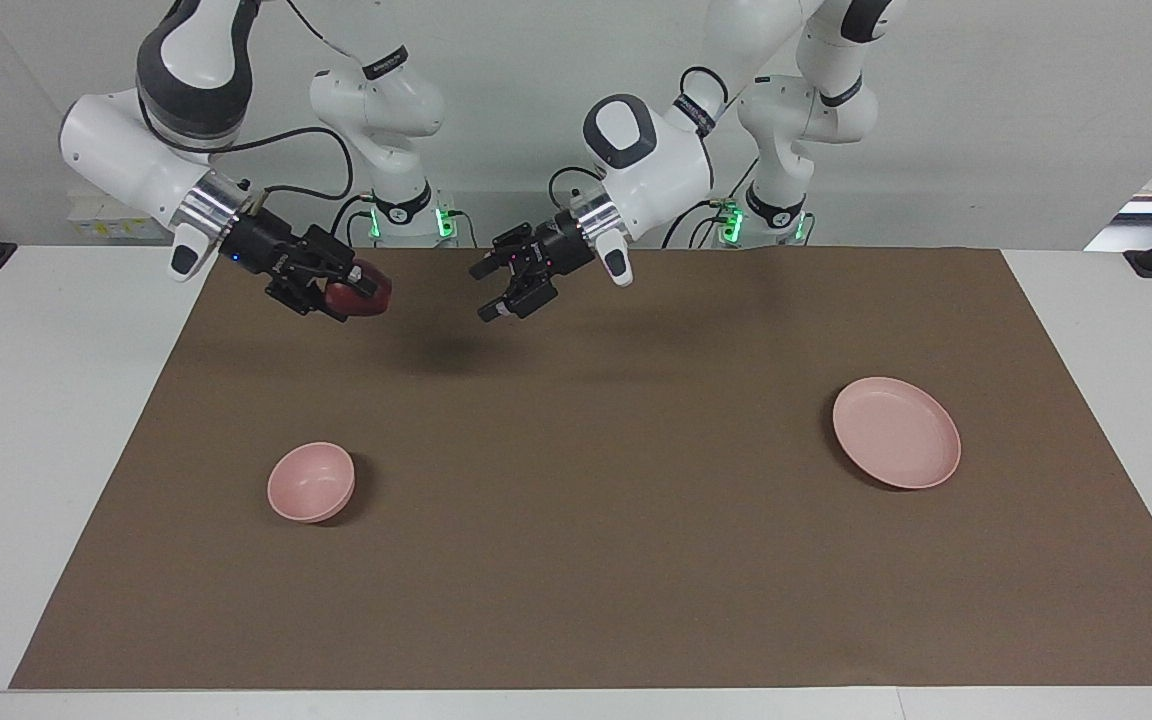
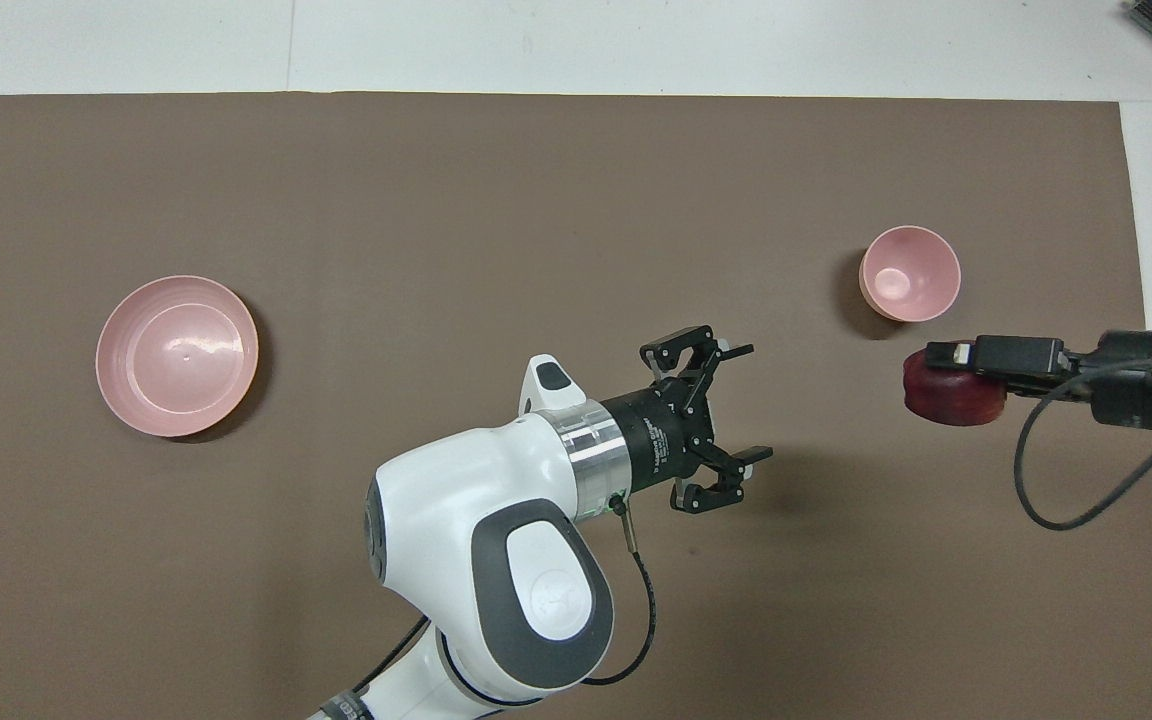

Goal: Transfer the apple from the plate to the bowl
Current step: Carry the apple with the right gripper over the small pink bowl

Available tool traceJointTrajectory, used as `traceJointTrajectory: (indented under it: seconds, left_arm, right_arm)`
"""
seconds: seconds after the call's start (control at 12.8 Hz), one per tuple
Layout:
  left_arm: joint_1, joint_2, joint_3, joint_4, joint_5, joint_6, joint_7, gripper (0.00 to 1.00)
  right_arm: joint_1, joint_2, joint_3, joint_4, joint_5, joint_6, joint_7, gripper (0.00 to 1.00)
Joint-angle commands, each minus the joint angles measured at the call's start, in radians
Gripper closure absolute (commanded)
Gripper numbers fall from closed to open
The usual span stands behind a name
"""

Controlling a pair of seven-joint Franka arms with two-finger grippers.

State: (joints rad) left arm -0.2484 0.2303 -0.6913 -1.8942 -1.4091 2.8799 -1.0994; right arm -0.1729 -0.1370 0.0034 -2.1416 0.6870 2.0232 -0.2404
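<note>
Two Franka arms above a brown mat [image 1: 576,560] spread on a white table [image 1: 46,420]. The right gripper [image 1: 361,292] is clamped on the apple [image 1: 360,299], a small dark red fruit held in the air between its two fingers; in the overhead view the same gripper [image 2: 941,368] comes in from the right arm's end of the table, with one finger lying across the top of the apple [image 2: 951,398] and the fruit bulging out beneath it. The apple hangs over bare mat, clear of the surface, beside the bowl [image 1: 311,483] rather than above it; seen from overhead, fruit and bowl [image 2: 909,273] lie close together, with a strip of mat showing between them. The bowl is small, deep, pale pink, and has nothing in it. The left gripper [image 1: 492,290] hovers over the middle of the mat on the side nearer to the robots, its fingers spread wide apart and holding nothing; in the overhead view the left gripper [image 2: 742,402] points toward the right arm's end of the table, well apart from the apple. The plate [image 1: 896,432], flat, shallow and pale pink, sits on the mat toward the left arm's end, its surface bare, as the overhead view of the plate [image 2: 177,355] confirms.
</note>
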Motion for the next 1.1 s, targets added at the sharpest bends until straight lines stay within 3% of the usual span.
traceJointTrajectory:
  seconds: [0.0, 0.39, 0.55, 0.7, 1.02]
  left_arm:
    - [0.027, -0.036, -0.002, -0.043, 0.079, -0.007, -0.004, 0.0]
    - [0.069, -0.028, 0.01, -0.043, 0.175, -0.01, -0.004, 0.0]
    - [0.096, -0.025, 0.013, -0.045, 0.232, -0.037, -0.002, 0.0]
    - [0.148, -0.025, 0.013, -0.046, 0.319, -0.124, -0.004, 0.0]
    - [0.256, -0.025, 0.015, -0.045, 0.534, -0.312, -0.005, 0.0]
  right_arm:
    - [0.023, 0.019, 0.004, 0.005, -0.171, 0.08, 0.099, 1.0]
    - [0.012, 0.114, 0.004, 0.106, -0.537, 0.103, 0.194, 1.0]
    - [-0.002, 0.174, 0.0, 0.153, -0.601, 0.104, 0.188, 1.0]
    - [0.0, 0.246, -0.002, 0.219, -0.648, 0.121, 0.197, 1.0]
    - [0.021, 0.329, 0.012, 0.317, -0.869, 0.189, 0.325, 1.0]
